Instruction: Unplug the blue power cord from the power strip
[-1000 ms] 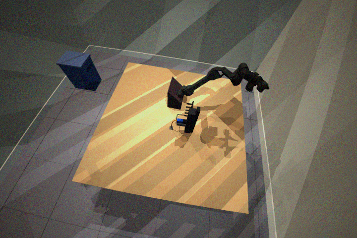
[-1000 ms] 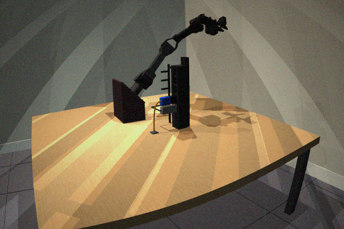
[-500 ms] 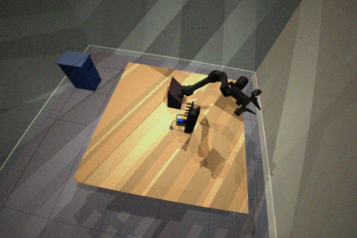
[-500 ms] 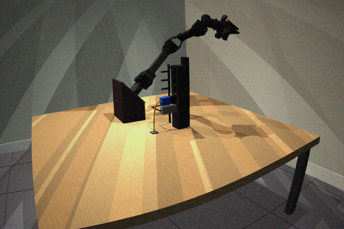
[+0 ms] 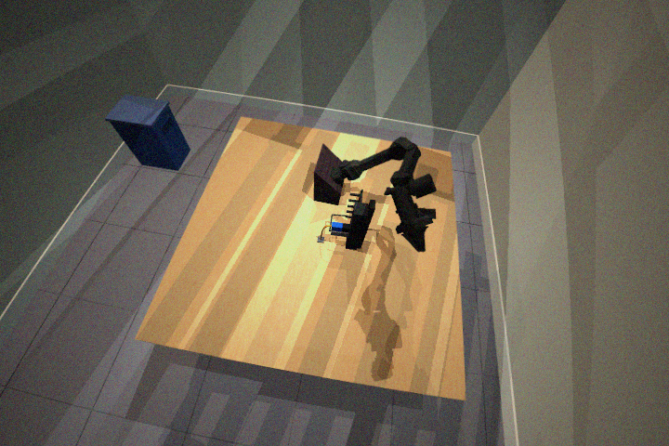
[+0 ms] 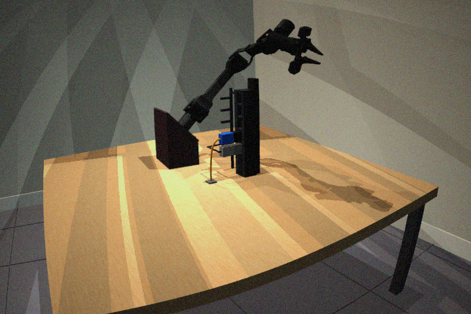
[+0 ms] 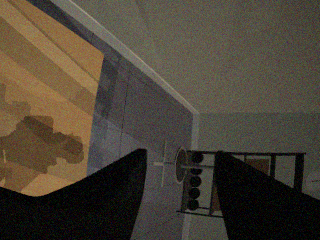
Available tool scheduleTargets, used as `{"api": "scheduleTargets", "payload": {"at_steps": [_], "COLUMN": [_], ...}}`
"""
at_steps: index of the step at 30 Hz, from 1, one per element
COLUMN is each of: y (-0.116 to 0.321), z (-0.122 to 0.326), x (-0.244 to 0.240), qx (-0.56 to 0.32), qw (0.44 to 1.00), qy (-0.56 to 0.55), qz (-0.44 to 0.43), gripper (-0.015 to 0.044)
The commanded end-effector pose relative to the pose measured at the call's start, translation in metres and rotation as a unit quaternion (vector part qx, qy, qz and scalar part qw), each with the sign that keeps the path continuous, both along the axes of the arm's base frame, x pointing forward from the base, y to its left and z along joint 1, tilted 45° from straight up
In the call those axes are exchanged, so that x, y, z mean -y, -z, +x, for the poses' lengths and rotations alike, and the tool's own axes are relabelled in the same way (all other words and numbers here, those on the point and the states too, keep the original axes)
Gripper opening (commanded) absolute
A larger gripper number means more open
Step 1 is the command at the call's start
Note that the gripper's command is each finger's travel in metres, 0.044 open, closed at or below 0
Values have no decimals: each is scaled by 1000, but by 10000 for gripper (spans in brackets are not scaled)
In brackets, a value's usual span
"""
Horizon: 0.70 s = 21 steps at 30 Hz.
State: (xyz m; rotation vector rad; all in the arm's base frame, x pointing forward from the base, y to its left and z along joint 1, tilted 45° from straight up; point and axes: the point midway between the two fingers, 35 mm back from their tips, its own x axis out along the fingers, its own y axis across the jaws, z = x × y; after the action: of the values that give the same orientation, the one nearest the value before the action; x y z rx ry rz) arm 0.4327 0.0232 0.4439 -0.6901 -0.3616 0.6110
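The black power strip (image 5: 360, 223) (image 6: 251, 129) stands upright on the table. The blue plug (image 5: 336, 226) (image 6: 226, 138) is at its left side, low down, with a dark part between it and the strip. How far it sits in a socket cannot be told. An orange cord (image 6: 210, 161) runs from the blue plug down to a small grey foot (image 5: 321, 240) (image 6: 210, 181) on the table. A grey plug (image 6: 230, 149) is just below the blue one. My gripper (image 6: 320, 59) (image 7: 182, 160) is partly open and empty, high up beyond the strip's far side from the plugs, touching nothing.
A dark post with short prongs (image 6: 231, 127) stands beside the strip's socket side. The arm's dark base block (image 5: 326, 181) (image 6: 173, 144) is behind them. A blue bin (image 5: 153, 134) stands on the floor beyond the table (image 5: 214, 289) (image 6: 161, 240). The wrist view shows the table edge and walls.
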Motion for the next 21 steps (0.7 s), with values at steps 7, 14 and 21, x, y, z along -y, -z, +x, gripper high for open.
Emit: {"api": "scheduleTargets", "payload": {"at_steps": [7, 14, 21], "y": [157, 257, 337], "z": [30, 6, -47], "x": [42, 59, 64], "qx": [-409, -622, -748], "qw": [876, 657, 357], "qy": [78, 165, 268], "qz": [244, 392, 491], "gripper": [160, 160, 160]}}
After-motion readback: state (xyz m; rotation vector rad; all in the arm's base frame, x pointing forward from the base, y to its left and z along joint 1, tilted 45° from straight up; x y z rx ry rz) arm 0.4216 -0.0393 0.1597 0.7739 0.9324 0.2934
